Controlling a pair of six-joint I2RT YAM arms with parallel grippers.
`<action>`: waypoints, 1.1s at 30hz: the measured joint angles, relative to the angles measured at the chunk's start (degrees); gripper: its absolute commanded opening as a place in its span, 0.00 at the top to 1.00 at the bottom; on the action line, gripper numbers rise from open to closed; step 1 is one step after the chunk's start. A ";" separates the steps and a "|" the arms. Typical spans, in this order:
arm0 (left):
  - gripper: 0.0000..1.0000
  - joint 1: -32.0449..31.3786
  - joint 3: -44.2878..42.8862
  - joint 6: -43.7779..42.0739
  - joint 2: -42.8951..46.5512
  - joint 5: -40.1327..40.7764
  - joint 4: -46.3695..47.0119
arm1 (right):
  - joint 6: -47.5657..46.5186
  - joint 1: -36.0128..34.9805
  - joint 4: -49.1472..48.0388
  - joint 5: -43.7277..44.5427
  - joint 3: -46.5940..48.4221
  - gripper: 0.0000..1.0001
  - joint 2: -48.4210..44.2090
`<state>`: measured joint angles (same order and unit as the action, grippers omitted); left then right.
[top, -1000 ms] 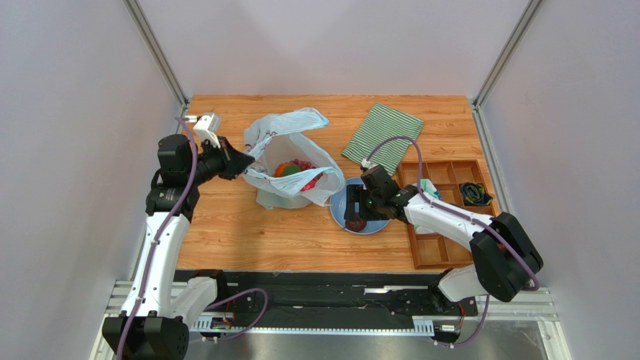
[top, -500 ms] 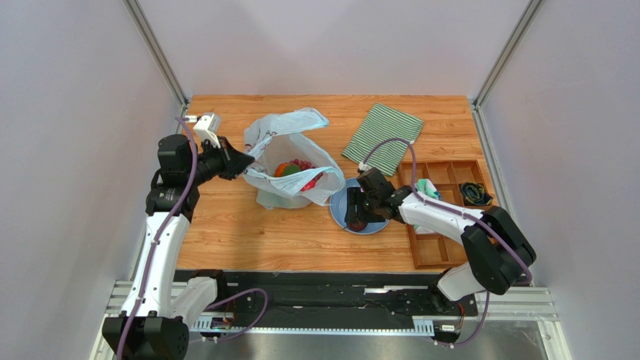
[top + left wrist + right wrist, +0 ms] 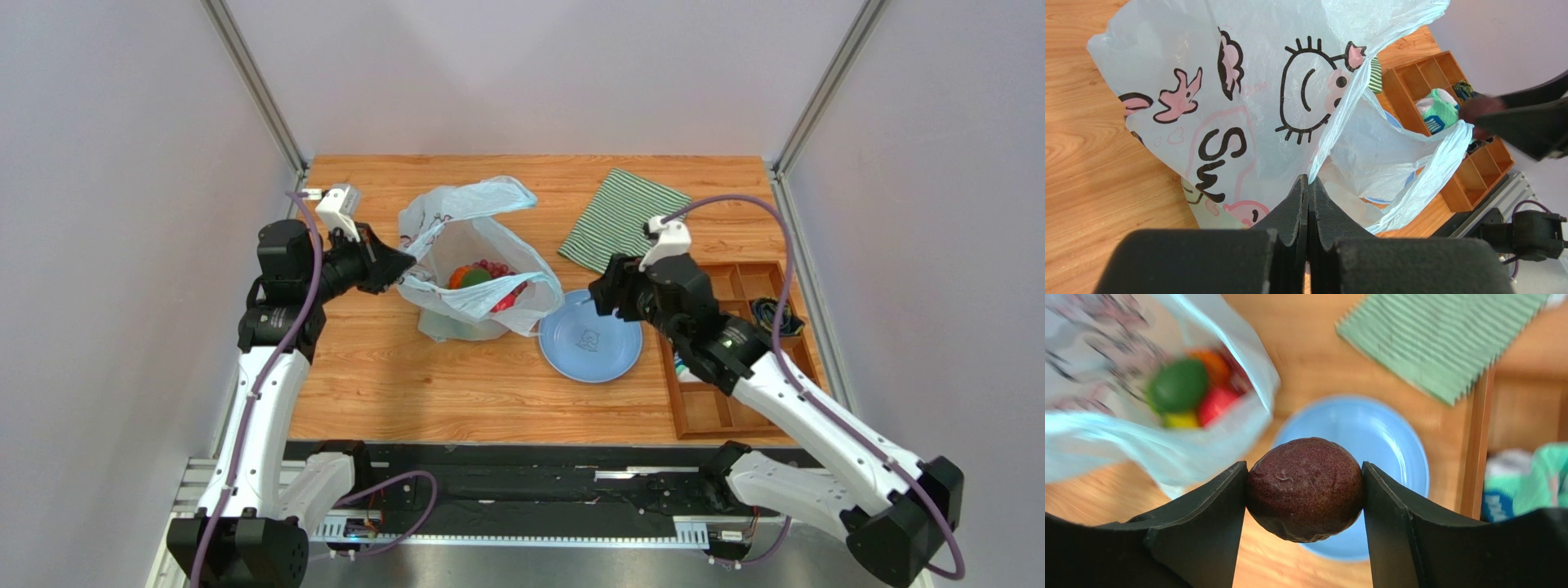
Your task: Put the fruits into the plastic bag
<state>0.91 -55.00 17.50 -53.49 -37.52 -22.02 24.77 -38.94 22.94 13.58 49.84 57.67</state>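
Above the blue plate (image 3: 591, 355), I am pinching the dark purple fruit (image 3: 1306, 484) in my right gripper (image 3: 1306, 493) while my left gripper (image 3: 1308, 190) is clamping the plastic bag (image 3: 1247, 92) open, so next it needs carrying over that mouth and releasing.

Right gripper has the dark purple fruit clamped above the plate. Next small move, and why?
Probably swing the right gripper leftward until the dark purple fruit is over the plastic bag mouth, without releasing yet. The fruit sits between both fingers, clear of the blue plate, and the left gripper pinches the bag's rim, holding the mouth open, with other fruits visible inside.
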 measured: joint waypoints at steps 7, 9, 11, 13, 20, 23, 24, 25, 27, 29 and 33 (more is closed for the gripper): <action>1.00 0.00 0.00 -0.02 0.04 0.00 0.02 | -3.34 -0.85 -11.56 0.42 8.72 0.71 1.77; 1.00 0.00 0.00 -0.02 0.04 0.00 0.02 | -4.35 -2.73 -13.62 0.20 13.29 0.70 7.10; 1.00 0.00 0.00 -0.02 0.04 -0.02 0.04 | -5.60 -5.01 -15.08 -0.31 17.05 0.70 11.91; 1.00 0.00 0.00 -0.02 0.07 -0.11 0.04 | -7.04 -7.74 -15.91 -1.40 21.55 0.69 17.66; 1.00 0.00 0.00 0.00 0.07 -0.39 0.07 | -9.29 -11.02 -15.54 -4.33 31.93 0.67 31.32; 1.00 0.00 0.00 0.00 0.07 -0.46 0.11 | -9.68 -11.78 -15.04 -4.85 33.99 0.66 35.34; 1.00 0.00 0.00 0.02 0.07 -0.52 0.13 | -9.70 -12.04 -14.64 -5.01 34.36 0.64 36.61; 1.00 0.00 0.00 0.02 0.07 -0.59 0.13 | -9.68 -12.20 -14.38 -5.18 34.62 0.64 37.53; 1.00 0.00 0.00 0.04 0.07 -0.61 0.15 | -9.70 -12.41 -13.18 -5.42 36.06 0.63 40.06; 1.00 0.00 0.00 0.04 0.07 -0.61 0.17 | -9.79 -12.59 -11.98 -5.66 37.94 0.62 42.84; 1.00 0.00 0.00 0.07 0.07 -0.61 0.22 | -9.90 -12.94 -9.46 -6.05 41.88 0.60 47.47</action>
<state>0.91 -55.00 17.56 -53.43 -38.13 -21.80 14.87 -51.88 13.47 7.53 91.72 105.14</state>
